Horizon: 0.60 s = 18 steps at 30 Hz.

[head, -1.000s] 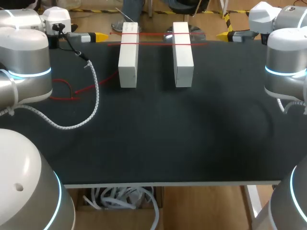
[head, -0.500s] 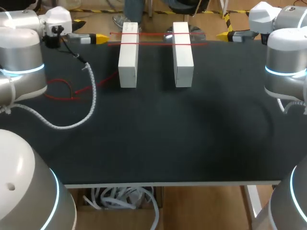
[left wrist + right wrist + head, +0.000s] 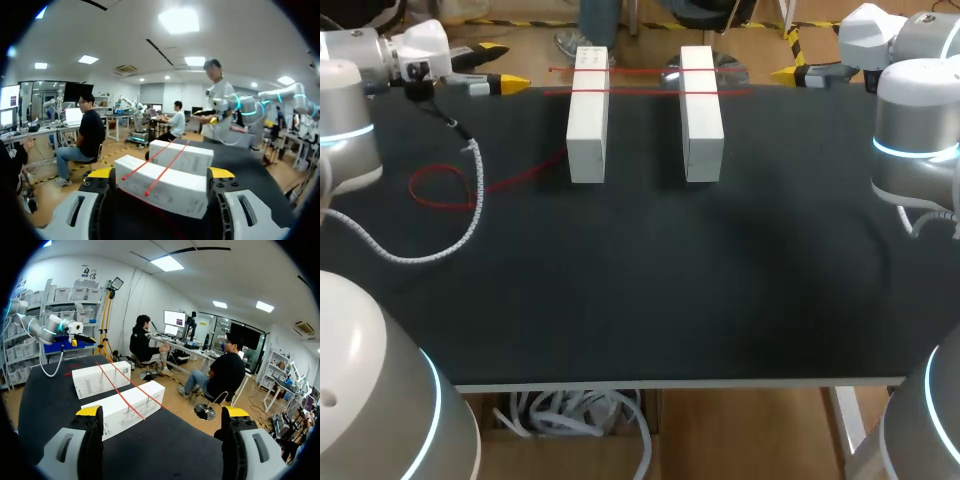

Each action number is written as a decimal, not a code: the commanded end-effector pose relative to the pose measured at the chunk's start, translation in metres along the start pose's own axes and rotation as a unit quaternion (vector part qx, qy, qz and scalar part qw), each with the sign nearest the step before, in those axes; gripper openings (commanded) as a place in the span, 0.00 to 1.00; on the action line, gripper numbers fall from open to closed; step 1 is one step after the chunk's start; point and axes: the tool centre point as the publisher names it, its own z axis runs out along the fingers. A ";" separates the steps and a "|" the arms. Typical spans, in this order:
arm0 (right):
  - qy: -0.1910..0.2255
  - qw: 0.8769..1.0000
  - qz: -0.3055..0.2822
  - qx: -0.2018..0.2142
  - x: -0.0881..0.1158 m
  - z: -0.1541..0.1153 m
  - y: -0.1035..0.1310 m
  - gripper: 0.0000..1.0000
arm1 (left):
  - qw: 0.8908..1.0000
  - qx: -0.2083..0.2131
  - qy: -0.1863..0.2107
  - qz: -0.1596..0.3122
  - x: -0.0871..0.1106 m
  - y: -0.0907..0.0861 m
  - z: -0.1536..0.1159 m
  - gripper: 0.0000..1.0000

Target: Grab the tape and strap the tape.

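Landmark: the left box [image 3: 587, 115], a long white block with sharp edges and a smooth matte face. It lies flat on the table [image 3: 650, 280] with its long side running away from the robot.
Right box: the right box [image 3: 701, 110] has the same shape and finish. It lies parallel to the left box on that box's right, with a gap of bare table between them.
Table: black, matte and slightly cloth-like under the left box.
Tape: the tape [image 3: 645, 92] is a thin red strap. Two lines of it cross the far end of the left box's top and run on over the right box. From the left box's near left side a strand slants down onto the table and ends in a flat loop well to the left of that box.
In the way: the cable [image 3: 415, 258], white and spiral-wrapped, curves over the table left of the left box and lies across the tape's loop.
Left gripper: the left gripper [image 3: 508, 82] hangs near the left box's far end, just off to its left. Its fingers are spread and released. In the left wrist view the left box lies ahead of them, apart.
Right gripper: the right gripper [image 3: 783, 73] is well to the right of the left box, past the right box. Its fingers are spread wide and released.
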 end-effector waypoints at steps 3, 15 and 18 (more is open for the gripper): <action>0.000 1.000 0.000 -0.001 0.000 -0.001 0.000 1.00 | 0.998 0.014 0.051 0.022 -0.005 0.009 0.004 0.77; 0.000 1.000 0.000 -0.001 0.000 -0.001 0.000 1.00 | 0.995 0.032 0.095 0.026 -0.005 0.019 0.019 0.41; 0.000 1.000 0.000 -0.001 0.000 -0.001 0.000 1.00 | 0.994 0.033 0.104 0.026 -0.006 0.023 0.021 0.44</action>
